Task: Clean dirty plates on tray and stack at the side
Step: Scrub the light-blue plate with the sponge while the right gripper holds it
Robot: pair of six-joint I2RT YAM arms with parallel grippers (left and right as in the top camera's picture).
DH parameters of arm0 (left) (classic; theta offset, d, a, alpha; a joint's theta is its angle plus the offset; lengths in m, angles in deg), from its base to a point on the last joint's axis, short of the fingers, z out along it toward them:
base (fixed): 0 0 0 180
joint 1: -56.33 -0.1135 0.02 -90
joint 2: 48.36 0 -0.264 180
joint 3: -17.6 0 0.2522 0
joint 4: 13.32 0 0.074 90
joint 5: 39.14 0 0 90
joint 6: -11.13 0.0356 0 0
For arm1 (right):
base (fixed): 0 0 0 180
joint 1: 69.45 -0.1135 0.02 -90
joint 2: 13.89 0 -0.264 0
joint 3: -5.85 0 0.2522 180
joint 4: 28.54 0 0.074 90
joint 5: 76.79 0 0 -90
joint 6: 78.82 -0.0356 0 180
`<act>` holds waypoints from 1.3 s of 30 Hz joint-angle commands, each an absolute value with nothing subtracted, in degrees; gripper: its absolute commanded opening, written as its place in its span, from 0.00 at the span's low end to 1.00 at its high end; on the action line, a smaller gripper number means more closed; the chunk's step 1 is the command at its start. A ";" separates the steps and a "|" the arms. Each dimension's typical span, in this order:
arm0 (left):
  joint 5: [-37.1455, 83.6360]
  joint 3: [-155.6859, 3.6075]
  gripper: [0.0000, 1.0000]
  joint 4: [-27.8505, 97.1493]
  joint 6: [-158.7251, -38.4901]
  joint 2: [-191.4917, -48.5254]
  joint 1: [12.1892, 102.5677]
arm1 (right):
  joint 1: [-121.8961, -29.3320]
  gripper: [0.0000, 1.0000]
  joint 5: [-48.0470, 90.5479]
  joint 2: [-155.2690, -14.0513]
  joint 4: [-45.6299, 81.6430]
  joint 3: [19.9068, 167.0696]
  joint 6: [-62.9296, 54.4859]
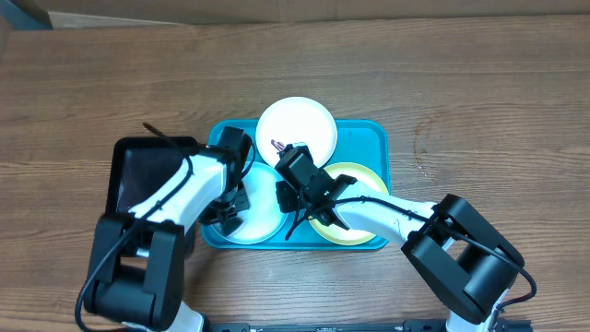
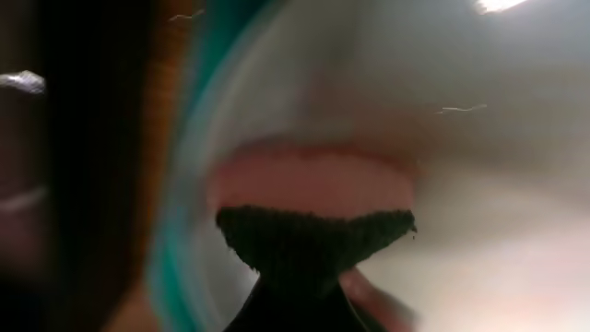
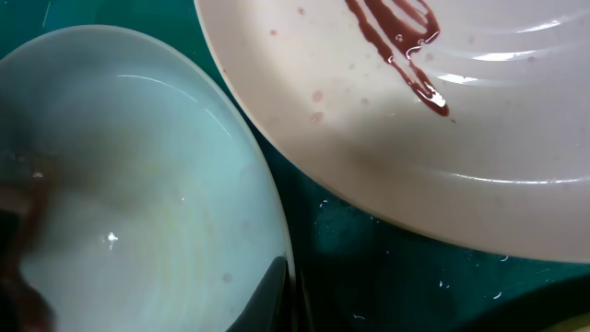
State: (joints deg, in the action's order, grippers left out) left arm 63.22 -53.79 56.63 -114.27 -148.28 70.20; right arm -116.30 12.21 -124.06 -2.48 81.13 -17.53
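Turquoise tray (image 1: 373, 138) carries all three plates overhead: the white plate (image 1: 297, 124) just ahead of my right gripper (image 1: 293, 166), the light blue plate (image 1: 263, 217) under the left gripper (image 1: 229, 210), and the yellow-green plate (image 1: 364, 180) beneath the right forearm. Left wrist: a blur, with a pink-and-dark patch (image 2: 313, 180) at pressed-together fingertips; whether it is held, I cannot tell. Right wrist: jaws closed, with a red-brown smear (image 3: 406, 37) on the white plate ahead.

Wood-grain table (image 1: 479, 83), brown, grain running left to right; faint ring-shaped mark (image 1: 426, 148) right of centre. Small black tray (image 1: 147, 171) in left half of table, midway between far and near edges, glossy, only partly visible. Pale tan strip (image 1: 323, 7) along far edge. Left wrist view: pink mass (image 2: 313, 180) above dark fuzzy-edged piece (image 2: 313, 240), too blurred to identify.
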 commanded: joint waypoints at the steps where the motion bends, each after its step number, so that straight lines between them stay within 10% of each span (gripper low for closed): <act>1: 73.95 -59.30 0.04 61.00 -113.11 -149.83 69.43 | -115.01 0.04 9.87 -124.39 -1.65 81.52 -17.58; 15: 32.77 -62.36 0.04 45.72 -106.73 -149.92 69.50 | -115.01 0.04 9.87 -124.39 -1.83 81.52 -17.58; 25: 36.82 -52.94 0.04 39.10 -107.78 -149.94 69.02 | -115.01 0.04 9.87 -124.39 -1.78 81.52 -17.58; 39: 71.61 -56.87 0.04 53.74 -107.78 -149.92 67.16 | -115.01 0.04 9.85 -124.39 -1.50 81.52 -17.55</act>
State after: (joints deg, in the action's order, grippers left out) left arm 56.80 -55.52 51.71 -108.67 -149.00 68.27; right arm -115.75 12.15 -124.04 -2.20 81.13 -17.53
